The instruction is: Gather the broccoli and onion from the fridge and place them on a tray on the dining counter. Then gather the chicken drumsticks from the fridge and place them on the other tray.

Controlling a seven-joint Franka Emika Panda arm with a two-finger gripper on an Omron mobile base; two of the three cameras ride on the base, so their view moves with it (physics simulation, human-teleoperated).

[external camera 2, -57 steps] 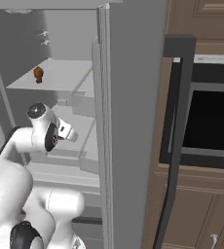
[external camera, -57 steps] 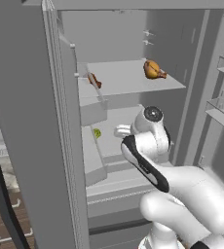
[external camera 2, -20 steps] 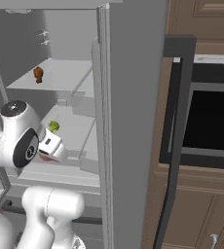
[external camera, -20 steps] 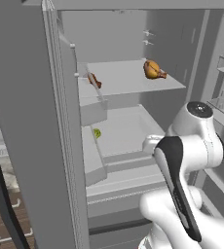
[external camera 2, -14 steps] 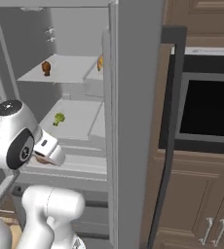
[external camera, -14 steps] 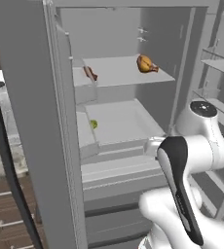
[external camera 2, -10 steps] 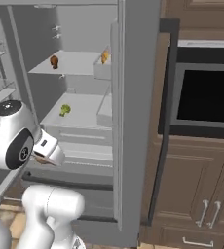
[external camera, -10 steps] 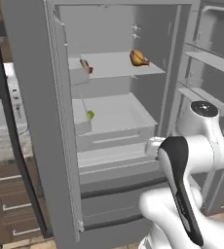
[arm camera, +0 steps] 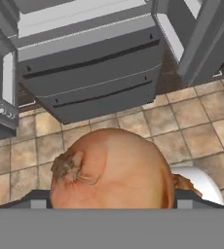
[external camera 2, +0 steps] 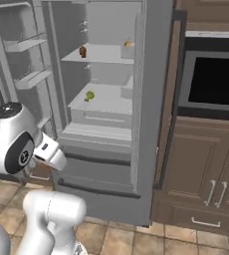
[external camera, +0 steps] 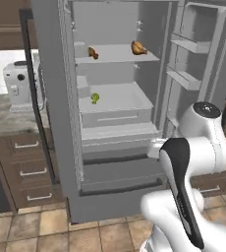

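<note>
The fridge (external camera: 120, 113) stands with both upper doors swung wide, its lit interior facing the robot, and the white arm is folded up in front of it, well back from the shelves. In the left base view the arm rises from the lower right, a dark-striped link climbing to a rounded joint level with the fridge's lower drawers; in the right base view the same joint sits at the left, with the wrist section angled down and to the right toward the tiled floor (external camera 2: 121, 239). The hand points downward, so the hand view looks over the floor tiles and the fronts of the bottom drawers. The onion (arm camera: 111, 170) fills the lower middle of that view, orange-brown and smooth with a rough root tuft on its left, sitting right at the pincer (arm camera: 111, 202); the pincer stands spread wide around it and appears to be grasping the onion, though the finger tips themselves are hidden behind it. Inside the fridge, the broccoli (external camera: 95, 98) lies on the lower shelf toward its left side, a small bright-green lump. On the shelf above, the two chicken drumsticks (external camera: 138, 47) lie well apart, one near the right end and the other toward the left. A dark oven (external camera 2: 216, 84) is set in brown cabinets right of the fridge.
</note>
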